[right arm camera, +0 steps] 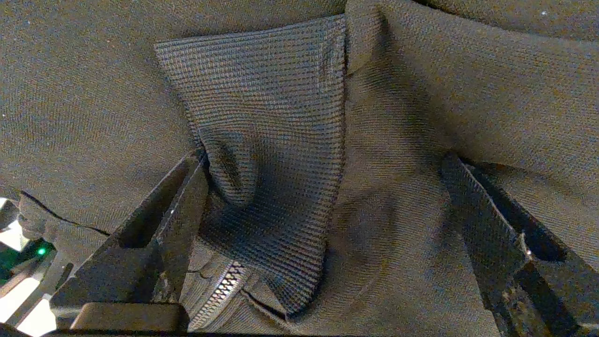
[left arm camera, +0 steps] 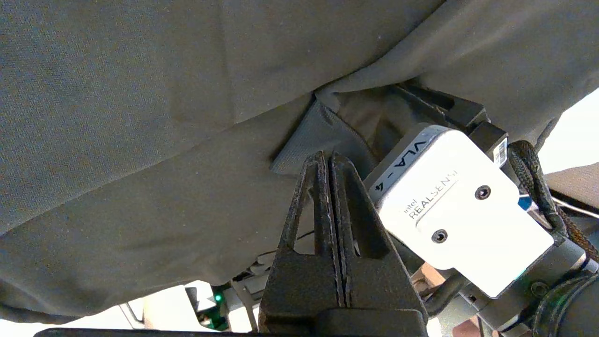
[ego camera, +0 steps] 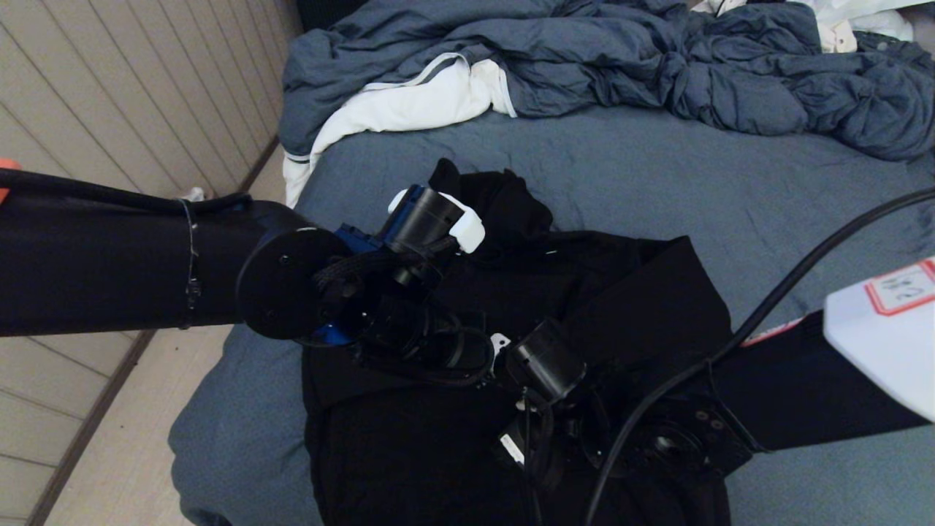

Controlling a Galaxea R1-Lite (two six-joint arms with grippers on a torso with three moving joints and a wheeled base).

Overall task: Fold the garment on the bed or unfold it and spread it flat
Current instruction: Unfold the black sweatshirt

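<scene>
The black garment (ego camera: 628, 292) lies bunched on the near part of the bed (ego camera: 657, 168), with both arms over it. In the left wrist view my left gripper (left arm camera: 330, 159) is shut, its fingers pressed together with nothing seen between them, their tips up against a ribbed patch (left arm camera: 309, 135) of the garment (left arm camera: 140, 140). My right gripper (right arm camera: 327, 215) is open wide and pushed down into the garment (right arm camera: 468, 93). A ribbed cuff (right arm camera: 271, 117) and a stretch of zipper (right arm camera: 220, 292) sit between its fingers (right arm camera: 180, 210). In the head view both grippers' fingers are lost against the black cloth.
A crumpled blue-grey duvet (ego camera: 584, 58) and a white cloth (ego camera: 409, 102) are heaped at the far side of the bed. A panelled wall (ego camera: 109, 95) and bare floor (ego camera: 109, 438) lie to the left. A black cable (ego camera: 803, 270) loops over the right arm. The right wrist's white camera housing (left arm camera: 458, 210) sits close beside the left gripper.
</scene>
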